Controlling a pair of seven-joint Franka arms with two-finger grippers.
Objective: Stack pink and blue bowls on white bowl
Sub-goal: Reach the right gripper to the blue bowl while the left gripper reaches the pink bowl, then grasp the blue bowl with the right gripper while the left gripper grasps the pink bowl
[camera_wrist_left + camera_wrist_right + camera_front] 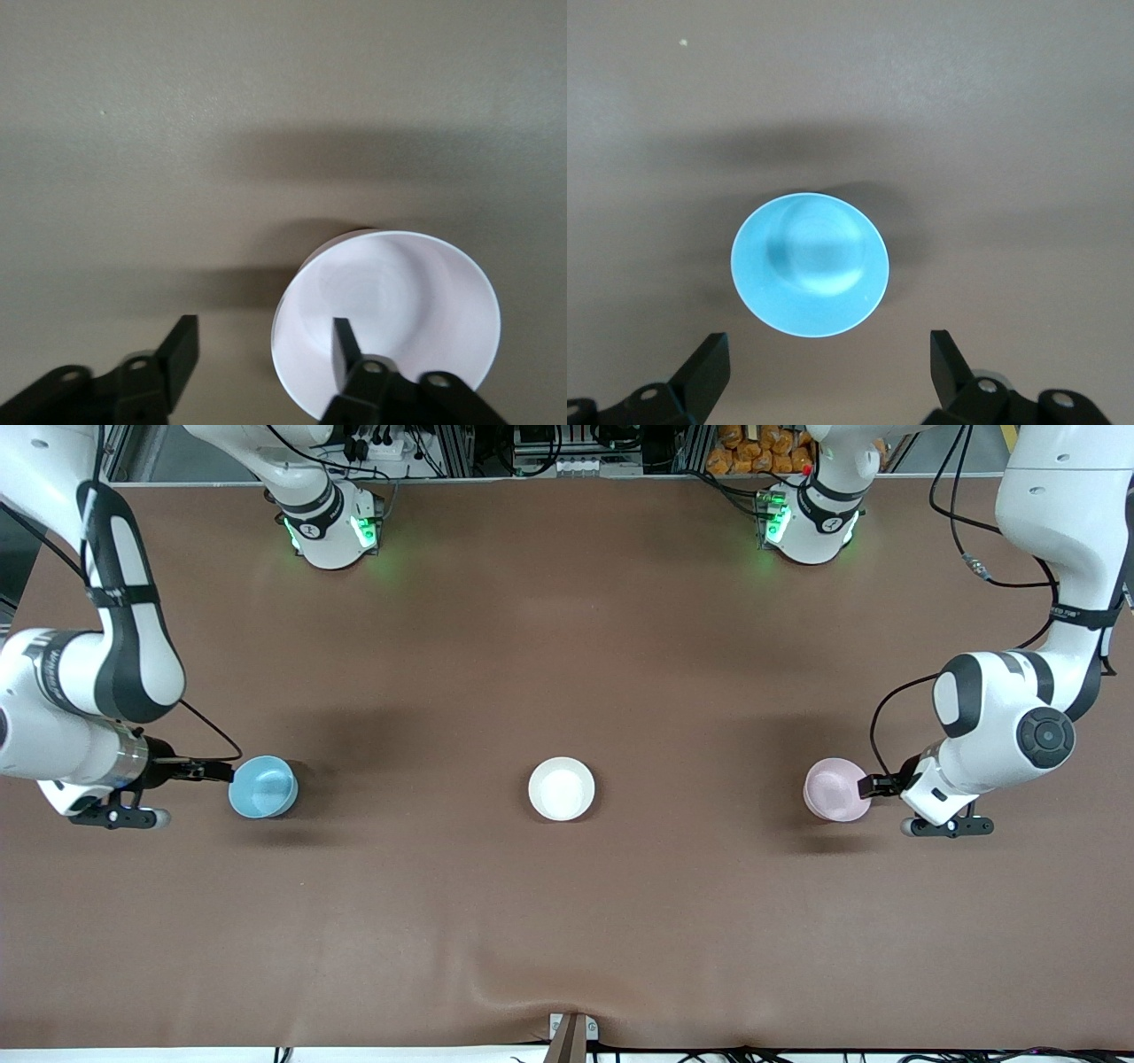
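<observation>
Reaching: left gripper (261, 350) spread, one finger above pink bowl (834, 789); right gripper (829, 365) spread beside blue bowl (263, 786). Next: pinch rims, lift toward white bowl (562, 788).

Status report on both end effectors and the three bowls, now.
Left end effector open, one finger above pink bowl rim. Right end effector open beside blue bowl, not touching. White bowl between them, nothing stacked, nothing in the way.

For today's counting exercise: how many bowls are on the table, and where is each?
3. The blue bowl sits toward the right arm's end, the white bowl in the middle, the pink bowl toward the left arm's end. None looks hidden.
</observation>
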